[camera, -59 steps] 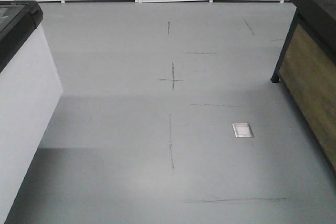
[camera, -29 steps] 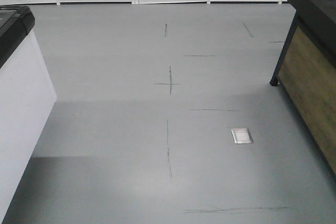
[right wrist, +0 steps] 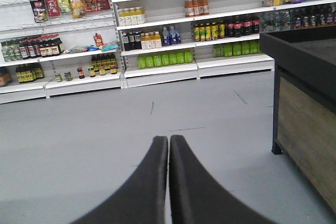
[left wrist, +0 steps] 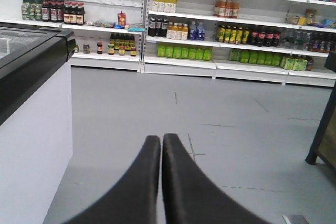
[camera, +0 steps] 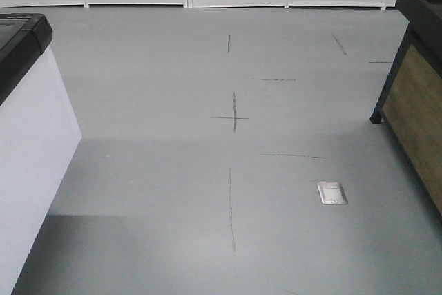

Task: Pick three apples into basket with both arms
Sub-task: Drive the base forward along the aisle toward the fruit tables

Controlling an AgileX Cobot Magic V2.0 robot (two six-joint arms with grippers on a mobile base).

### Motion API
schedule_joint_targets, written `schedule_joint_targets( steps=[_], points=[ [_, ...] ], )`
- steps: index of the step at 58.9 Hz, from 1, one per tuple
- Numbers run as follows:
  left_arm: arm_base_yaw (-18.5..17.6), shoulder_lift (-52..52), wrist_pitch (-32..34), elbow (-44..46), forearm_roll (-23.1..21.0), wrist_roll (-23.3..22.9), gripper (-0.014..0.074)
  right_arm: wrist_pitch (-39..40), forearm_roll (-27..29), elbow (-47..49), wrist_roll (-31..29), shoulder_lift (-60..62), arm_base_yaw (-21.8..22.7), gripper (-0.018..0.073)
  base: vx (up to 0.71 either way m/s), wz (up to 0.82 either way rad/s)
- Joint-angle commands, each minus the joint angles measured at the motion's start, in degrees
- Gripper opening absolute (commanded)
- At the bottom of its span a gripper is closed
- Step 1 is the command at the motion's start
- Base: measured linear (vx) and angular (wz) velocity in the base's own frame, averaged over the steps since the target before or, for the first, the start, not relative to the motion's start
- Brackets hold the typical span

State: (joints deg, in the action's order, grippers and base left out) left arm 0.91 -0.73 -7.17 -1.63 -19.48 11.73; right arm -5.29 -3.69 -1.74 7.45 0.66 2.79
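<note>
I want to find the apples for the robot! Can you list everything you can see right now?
Floor: one, grey, everywhere below.
Floor marks: several, dark thin lines, middle of the floor.
Floor plate: one, silver, on the floor, right of middle.
Freezer: one, white with a black top, left side.
Counter: one, wood with a black frame, right side.
Shelves: several, white, along the far wall.
Green bottles: one row, bottom shelf.
Dark bottles: many, higher shelves.
Apples, basket: none in view.
Left gripper: one, black, shut, empty.
Right gripper: one, black, shut, empty.
</note>
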Motion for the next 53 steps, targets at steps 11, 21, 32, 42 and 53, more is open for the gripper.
schedule_joint_targets(
  steps=[11, 21, 32, 42, 53],
  points=[
    [0.07, -0.74, 4.26, 1.44, -0.33, -0.65, -0.0006, 4.18, -0.53, -0.64, -0.45, 0.68, 0.24, -0.0009, 0.15, 0.09],
    [0.07, -0.74, 4.26, 1.44, -0.33, -0.65, -0.0006, 4.18, -0.53, -0.64, -0.45, 0.68, 0.24, -0.0009, 0.16, 0.03],
    [0.07, -0.74, 4.26, 1.44, -0.33, -0.65, -0.0006, 4.18, -0.53, -0.64, -0.45, 0.68, 0.24, -0.0009, 0.17, 0.01],
    [0.07, -0.74, 4.26, 1.44, -0.33, -0.65, -0.0006, 4.18, -0.53, -0.64, -0.45, 0.68, 0.24, -0.0009, 0.18, -0.02],
    [0.07, -0.74, 4.26, 1.44, -0.33, -0.65, -0.0006, 4.18, -0.53, -0.64, -0.45, 0.68, 0.24, -0.0009, 0.19, -0.07]
  ],
)
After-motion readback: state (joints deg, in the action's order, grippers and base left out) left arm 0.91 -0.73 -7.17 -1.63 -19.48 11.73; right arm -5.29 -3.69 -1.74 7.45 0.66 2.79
